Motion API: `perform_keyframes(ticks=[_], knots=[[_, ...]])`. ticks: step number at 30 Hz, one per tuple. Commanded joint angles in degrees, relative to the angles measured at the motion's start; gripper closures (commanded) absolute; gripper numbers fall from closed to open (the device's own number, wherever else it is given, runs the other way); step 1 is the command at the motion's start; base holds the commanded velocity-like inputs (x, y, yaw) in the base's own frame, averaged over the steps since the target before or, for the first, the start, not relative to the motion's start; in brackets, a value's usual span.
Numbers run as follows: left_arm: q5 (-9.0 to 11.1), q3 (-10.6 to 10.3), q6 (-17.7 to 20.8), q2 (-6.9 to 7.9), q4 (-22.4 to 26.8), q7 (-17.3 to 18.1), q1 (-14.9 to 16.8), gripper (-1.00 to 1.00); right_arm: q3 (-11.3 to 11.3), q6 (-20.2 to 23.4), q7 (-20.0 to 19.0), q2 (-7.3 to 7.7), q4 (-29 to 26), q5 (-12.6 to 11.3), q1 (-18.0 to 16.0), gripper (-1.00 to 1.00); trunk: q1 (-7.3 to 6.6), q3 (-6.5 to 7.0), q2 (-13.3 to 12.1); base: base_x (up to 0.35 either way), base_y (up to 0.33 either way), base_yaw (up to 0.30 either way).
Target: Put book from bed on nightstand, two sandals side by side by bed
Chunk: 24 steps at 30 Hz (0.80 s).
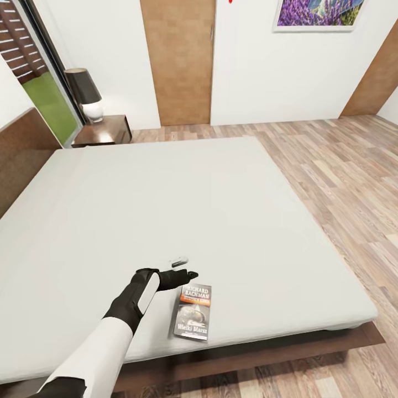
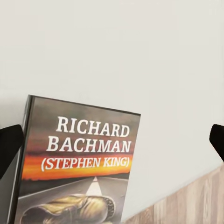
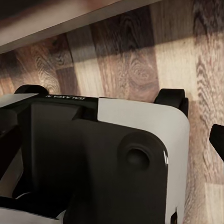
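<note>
The book lies flat near the front edge of the bed, cover up, with white "Richard Bachman" lettering. My left gripper hovers open just beyond the book's top edge, above the mattress. In the left wrist view its two black fingertips stand far apart at the frame's sides, with the book's upper part between them. One nightstand stands at the bed's far left corner. My right gripper hangs low over the wood floor, one fingertip showing wide to the side. The sandals are out of view.
A dark-shaded lamp stands on the nightstand. A brown door and a lavender painting are on the far wall. Plank floor runs along the bed's right side. The robot's own body blocks much of the right wrist view.
</note>
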State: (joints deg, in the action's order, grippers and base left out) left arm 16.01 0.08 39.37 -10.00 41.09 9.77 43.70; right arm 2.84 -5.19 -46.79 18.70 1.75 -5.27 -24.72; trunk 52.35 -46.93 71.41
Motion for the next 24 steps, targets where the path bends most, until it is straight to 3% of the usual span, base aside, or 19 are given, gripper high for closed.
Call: perform_keyframes(ticks=[1, 19, 24], knots=[[0.07, 0.01, 0.26, 0.0, 0.05, 0.06, 0.01, -1.0, 0.23, -0.18, -0.23, 0.02, 0.19, -0.09, -0.07, -1.0, 0.23, -0.22, 0.44, 0.0, 0.0, 0.0], [0.07, 0.01, 0.26, 0.0, 0.06, 0.07, 0.01, -1.0, 0.23, -0.18, -0.23, 0.02, 0.19, -0.09, -0.07, -1.0, 4.18, -3.46, 7.66, 0.0, 0.0, 0.0], [0.07, 0.01, 0.26, 0.0, 0.05, 0.07, -0.01, -1.0, 0.23, -0.2, -0.23, 0.01, 0.19, -0.09, -0.07, -1.0, 4.18, -3.46, 7.66, 0.0, 0.0, 0.0]])
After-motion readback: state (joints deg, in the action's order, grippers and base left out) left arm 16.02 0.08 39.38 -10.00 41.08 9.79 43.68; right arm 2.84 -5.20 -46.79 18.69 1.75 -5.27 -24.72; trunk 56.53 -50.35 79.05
